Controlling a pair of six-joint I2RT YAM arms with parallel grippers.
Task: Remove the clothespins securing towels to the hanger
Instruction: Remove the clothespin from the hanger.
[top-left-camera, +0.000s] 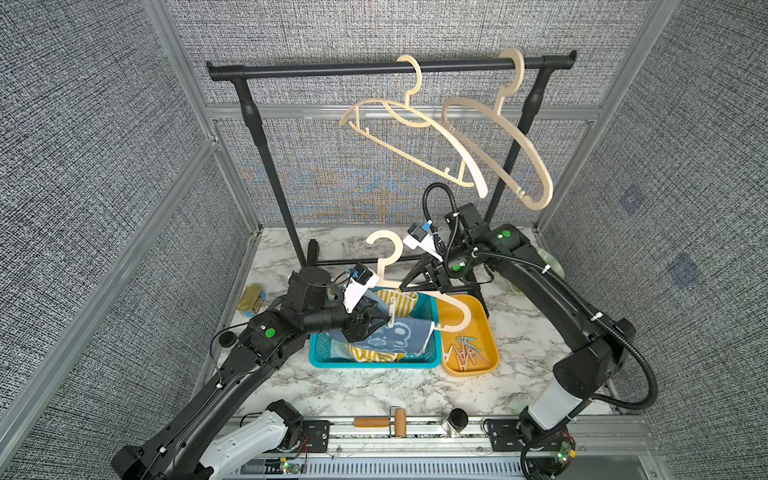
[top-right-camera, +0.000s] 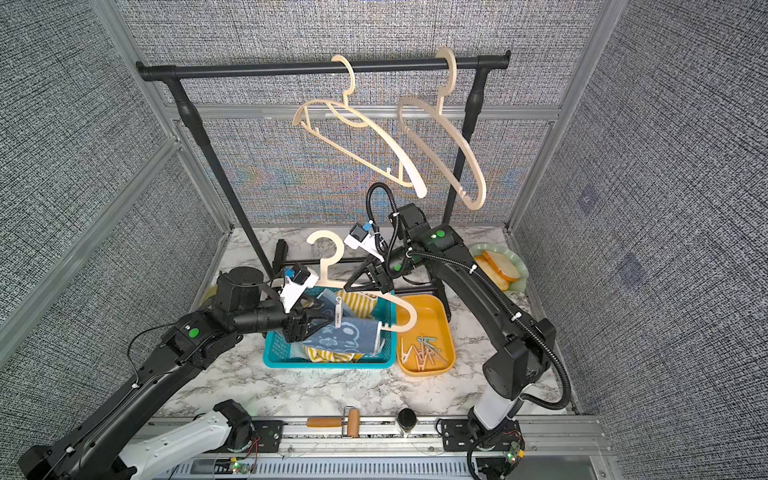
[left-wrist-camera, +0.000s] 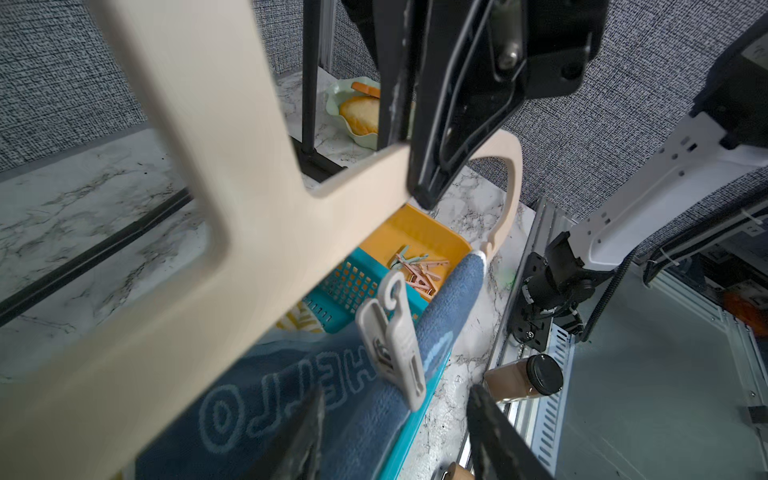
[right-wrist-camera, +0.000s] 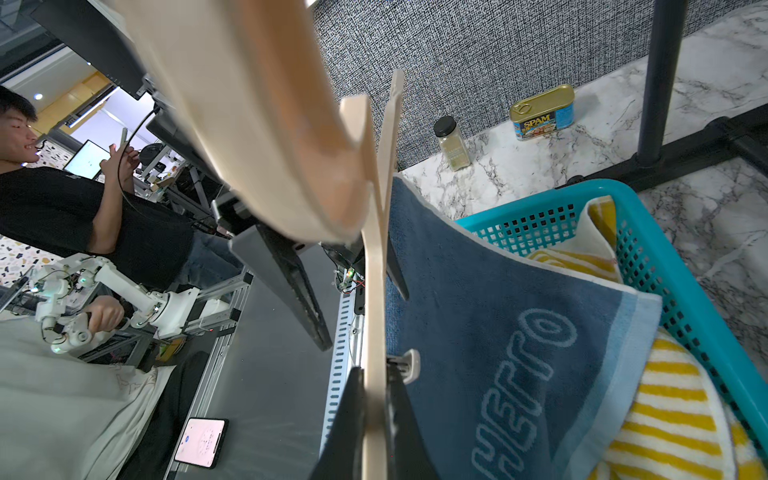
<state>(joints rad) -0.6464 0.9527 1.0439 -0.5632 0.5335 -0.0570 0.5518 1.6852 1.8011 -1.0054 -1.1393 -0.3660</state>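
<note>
My right gripper (top-left-camera: 405, 284) (right-wrist-camera: 374, 386) is shut on a cream hanger (top-left-camera: 384, 245) (right-wrist-camera: 374, 291), holding it above the teal basket (top-left-camera: 374, 363). A dark blue "HELLO" towel (top-left-camera: 395, 336) (left-wrist-camera: 291, 395) (right-wrist-camera: 498, 311) drapes over the hanger's bar. A white clothespin (top-left-camera: 392, 316) (left-wrist-camera: 395, 345) (right-wrist-camera: 409, 363) pins the towel there. My left gripper (top-left-camera: 384, 320) (left-wrist-camera: 395, 399) is open, its fingers either side of the clothespin's free end without touching it. A yellow-striped towel (top-left-camera: 399, 301) (right-wrist-camera: 673, 407) lies in the basket. Several loose clothespins (top-left-camera: 463, 353) (left-wrist-camera: 415, 270) lie in the yellow tray (top-left-camera: 486, 328).
Two bare cream hangers (top-left-camera: 415, 137) (top-left-camera: 498, 137) hang from the black rack's rail (top-left-camera: 332, 70). A Spam can (top-left-camera: 251, 301) sits left of the basket, and a plate of bread (top-right-camera: 498, 266) at the right. A wooden roller (top-left-camera: 399, 422) and a spice jar (top-left-camera: 455, 419) stand at the front edge.
</note>
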